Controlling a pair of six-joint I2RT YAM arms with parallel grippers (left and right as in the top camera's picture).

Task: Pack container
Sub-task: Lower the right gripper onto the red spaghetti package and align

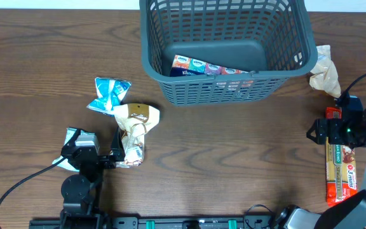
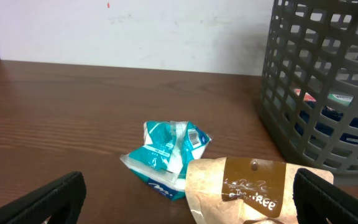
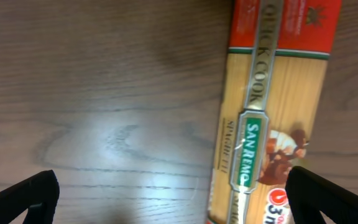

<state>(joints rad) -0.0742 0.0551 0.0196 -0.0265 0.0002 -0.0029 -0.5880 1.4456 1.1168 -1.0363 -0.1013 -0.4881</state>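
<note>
**Both grippers open wide, basket at the far edge**

We see the left gripper (image 2: 190, 194) with its jaws spread wide and gripping nothing. A crumpled brown packet (image 2: 247, 190) sits beside its right finger, and we cannot tell whether either finger touches it. Just beyond lies a crumpled teal-and-white packet (image 2: 166, 155).

The right gripper (image 3: 176, 199) is also spread wide and empty. It hangs over a spaghetti pack (image 3: 272, 124) that lies nearer one finger than the other; contact is not clear. Seen from overhead, this pack runs near to far along the table's (image 1: 234, 159) right edge, with the gripper covering its far end.

The container (image 1: 227, 89) stands upright at the far middle of the table, mouth upward, its long axis running left to right. Its far rim is cut off by the frame. Inside, against the near wall, lie colourful packets (image 1: 208, 67), partly screened by the lattice. A beige crumpled packet (image 1: 326, 73) lies just beside its right end. Another teal packet (image 1: 74, 135) is half hidden under the left arm.
</note>
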